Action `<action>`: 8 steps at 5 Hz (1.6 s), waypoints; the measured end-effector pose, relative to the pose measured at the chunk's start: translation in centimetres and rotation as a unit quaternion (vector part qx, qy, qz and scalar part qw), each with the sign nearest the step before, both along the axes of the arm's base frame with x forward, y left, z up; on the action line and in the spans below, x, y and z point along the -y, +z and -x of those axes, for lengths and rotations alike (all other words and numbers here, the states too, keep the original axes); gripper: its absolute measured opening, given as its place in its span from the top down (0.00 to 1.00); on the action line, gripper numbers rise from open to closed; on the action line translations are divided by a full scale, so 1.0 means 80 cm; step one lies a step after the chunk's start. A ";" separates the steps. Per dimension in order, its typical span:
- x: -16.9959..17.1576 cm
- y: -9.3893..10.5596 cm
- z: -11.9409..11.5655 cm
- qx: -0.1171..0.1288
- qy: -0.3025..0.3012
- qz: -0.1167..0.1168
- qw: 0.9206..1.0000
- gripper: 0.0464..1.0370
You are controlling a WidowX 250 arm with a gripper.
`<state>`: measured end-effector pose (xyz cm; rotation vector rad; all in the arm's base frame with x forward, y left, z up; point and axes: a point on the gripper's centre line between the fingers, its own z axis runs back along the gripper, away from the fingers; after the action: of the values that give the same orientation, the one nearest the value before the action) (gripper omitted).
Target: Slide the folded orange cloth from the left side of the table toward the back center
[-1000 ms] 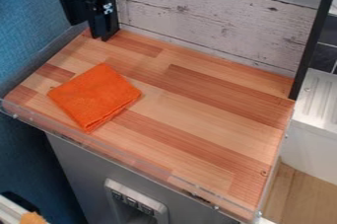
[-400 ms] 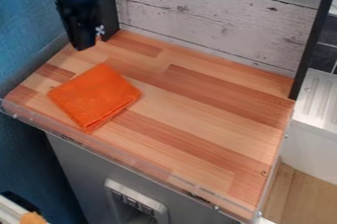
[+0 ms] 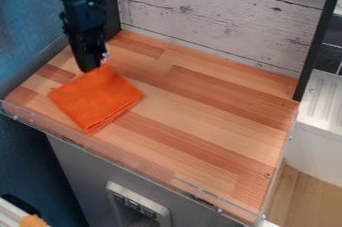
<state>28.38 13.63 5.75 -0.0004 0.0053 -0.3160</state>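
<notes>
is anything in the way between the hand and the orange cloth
Nothing visible is. The hand is right at the far corner of the cloth, with no object between them; whether they touch, I can't tell.

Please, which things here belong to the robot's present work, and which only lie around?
In use:
folded orange cloth
black gripper, at its far corner
wooden worktop beneath

Lying around:
white ribbed item, right
small orange item, lower left

Single fixed cam, above near side of tabletop [image 3: 200, 116], angled down toward far plank wall [image 3: 220, 21]; mid-range, whole top in frame.
</notes>
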 end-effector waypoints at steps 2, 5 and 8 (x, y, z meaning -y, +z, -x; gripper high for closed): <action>0.002 -0.040 0.002 -0.003 0.006 0.000 1.000 0.98; 0.011 -0.059 -0.011 0.003 0.017 -0.007 1.000 0.98; 0.031 -0.059 -0.065 0.007 0.093 -0.002 0.996 0.98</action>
<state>33.55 11.12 1.03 0.0057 -0.0076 -0.1307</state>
